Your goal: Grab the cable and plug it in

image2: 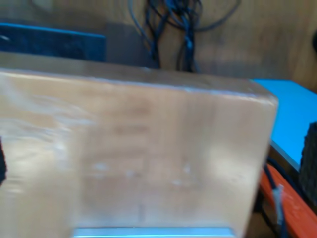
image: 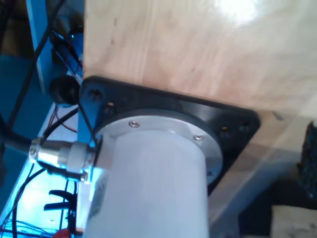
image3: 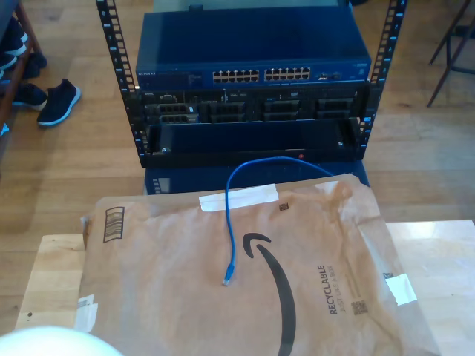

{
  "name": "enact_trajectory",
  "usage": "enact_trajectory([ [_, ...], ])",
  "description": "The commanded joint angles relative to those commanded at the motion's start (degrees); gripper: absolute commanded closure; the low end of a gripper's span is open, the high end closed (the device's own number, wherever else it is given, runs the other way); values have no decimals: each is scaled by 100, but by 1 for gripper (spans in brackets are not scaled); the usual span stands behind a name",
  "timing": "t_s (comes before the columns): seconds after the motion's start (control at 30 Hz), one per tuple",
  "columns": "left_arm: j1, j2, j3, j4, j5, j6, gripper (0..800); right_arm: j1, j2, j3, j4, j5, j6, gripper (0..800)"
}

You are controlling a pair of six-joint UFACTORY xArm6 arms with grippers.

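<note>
While the cable (image3: pixel 231 215) lies slack across the brown paper mailer (image3: pixel 297 297) that covers the bench (image3: pixel 438 259), nothing of mine is near it. Its free connector (image3: pixel 226 281) rests near the middle of the mailer, and the blue line runs up toward the bench's far edge, loops, and drops out of sight behind that edge toward the rack (image3: pixel 252 96).

My first wrist view looks along a white arm base (image: pixel 153 183) bolted to a wooden board (image: pixel 208 44); my second wrist view faces blurred wood. My first claw and my second claw are both released.

I judge the grab itself is the risk: the connector is small and lies flat on crinkled paper, so a pinch could snag the mailer or nudge the plug aside. Pulling hard on the slack could also drag the loop, and the ports (image3: pixel 260 75) are close-packed, inviting a wrong or crooked insertion.
</note>
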Motion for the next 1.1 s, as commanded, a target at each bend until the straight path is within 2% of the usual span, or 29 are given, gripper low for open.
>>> enact_trajectory([
  [0.13,-1081,9,-563,-141,264,-1222,0,756,62,-378,18,-9,897,3],
  [0.33,-2523,26,-1055,-826,607,-2602,0,3130,264,-932,0,26,2708,8],
  [0.43,-3323,35,-1116,-1134,782,-3358,0,4571,352,-1363,-9,554,3675,8],
  [0.6,-4677,167,-1108,-1301,695,-4378,0,7121,1143,-2013,9,835,5240,8],
  [0.73,-5908,246,-1125,-1292,229,-5231,0,8976,2286,-2725,18,818,6277,7],
  [0.83,-6822,448,-1204,-1292,44,-5899,0,9890,3174,-3385,26,651,6699,7],
  [0.93,-7332,738,-1284,-1292,18,-6418,0,10479,3807,-3886,18,88,6866,19],
  [1.0,-7587,774,-1275,-1292,-53,-6558,0,10611,4158,-4220,26,-176,6848,43],
  [1.1,-7754,774,-1266,-1292,-53,-6681,0,10646,4703,-4651,18,-413,6743,23],
])
